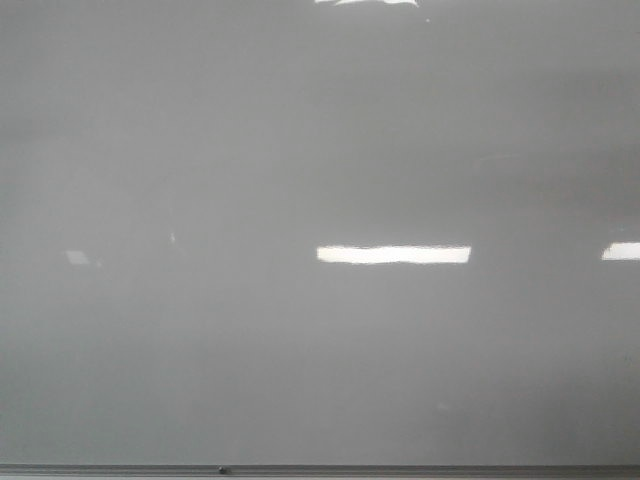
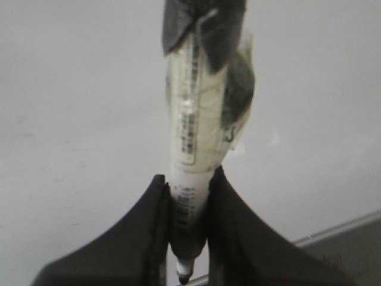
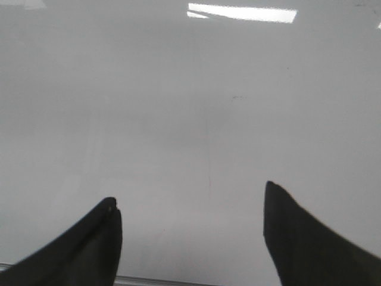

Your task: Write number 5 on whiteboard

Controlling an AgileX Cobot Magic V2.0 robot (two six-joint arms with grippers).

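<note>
The whiteboard (image 1: 300, 150) fills the front view as a glossy pale grey sheet. No number 5 shows on it in any view. Neither gripper appears in the front view. In the left wrist view my left gripper (image 2: 189, 182) is shut on a white marker (image 2: 193, 137) with a dark taped end, its small dark tip (image 2: 184, 277) pointing back between the fingers, over the whiteboard (image 2: 71, 119). My right gripper (image 3: 190, 199) stands open with nothing between its black fingers (image 3: 89, 244), above the whiteboard (image 3: 190, 107).
A thin grey metal edge strip (image 1: 320, 469) runs along the board's near side and shows again as the strip (image 2: 339, 227) and the strip (image 3: 155, 281). Bright rectangular light reflections (image 1: 393, 254) lie on the surface.
</note>
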